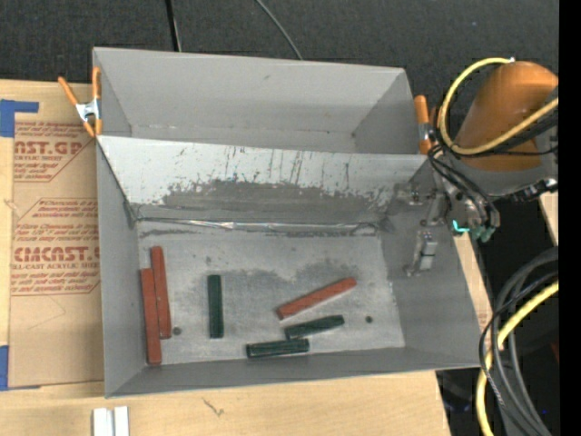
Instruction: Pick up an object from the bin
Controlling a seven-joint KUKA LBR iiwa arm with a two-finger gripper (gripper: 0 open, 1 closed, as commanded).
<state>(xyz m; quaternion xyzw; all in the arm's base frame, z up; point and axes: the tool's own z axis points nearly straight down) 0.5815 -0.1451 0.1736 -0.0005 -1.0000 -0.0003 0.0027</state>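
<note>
**Item 1.** Grey metal bin point(254, 98): sloping walls and a scuffed flat floor. You look down on it from above.

**Item 2.** Arm point(504, 107): orange cover and yellow cables, entering at 3 o'clock. Its jaws hang over the lower part of the right sloping wall, at 3 o'clock of the floor, apart from every stick. Whether they stand wide or narrow you cannot tell.

**Item 3.** Outer red stick point(150, 321) and inner red stick point(160, 284): at 9 o'clock, side by side along the foot of the left wall. The outer one sits further toward 7 o'clock.

**Item 4.** Upright green stick point(214, 306): dark, lying between the red pair and the floor's middle.

**Item 5.** Slanted red stick point(316, 298): right of the middle, its far end pointing to 2 o'clock. It is the stick nearest the jaws.

**Item 6.** Upper green stick point(315, 326) and lower green stick point(277, 349): dark, at 5 and 6 o'clock, just beside each other near the front wall.
</note>
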